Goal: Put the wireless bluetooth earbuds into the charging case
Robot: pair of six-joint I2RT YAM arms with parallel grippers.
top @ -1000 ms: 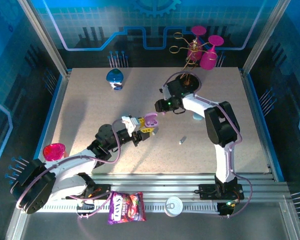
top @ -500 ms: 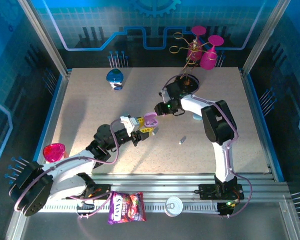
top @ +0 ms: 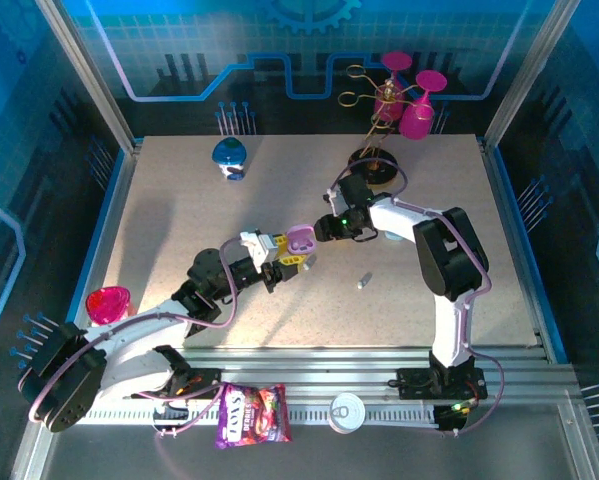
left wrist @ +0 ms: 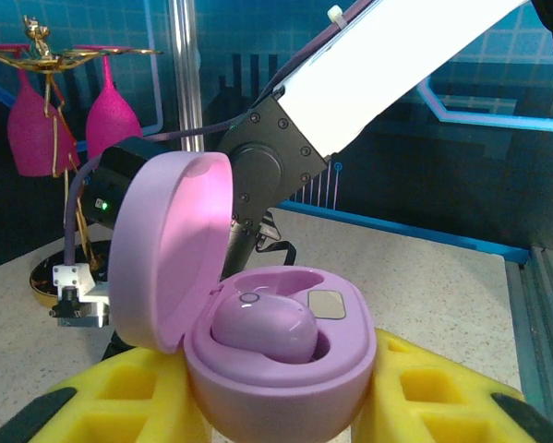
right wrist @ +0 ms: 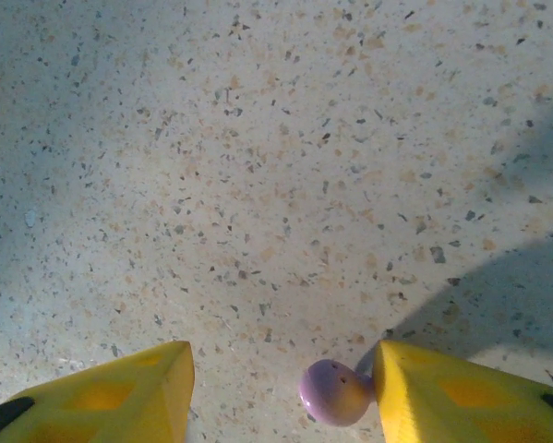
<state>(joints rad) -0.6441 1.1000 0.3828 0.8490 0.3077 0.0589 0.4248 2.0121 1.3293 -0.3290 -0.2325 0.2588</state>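
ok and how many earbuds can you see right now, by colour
lilac earbuds: 2, one seated in the open lilac case, one by the right gripper
total: 2

Glossy plastic case (left wrist: 278, 380), matt speckled table (right wrist: 258, 185)

A speckled beige bench (top: 179, 250) is filling the middle of the frame, blue gridded wall panels (top: 179, 40) are glowing along the top edge, silver corner posts (top: 84, 75) are slanting at upper left and right
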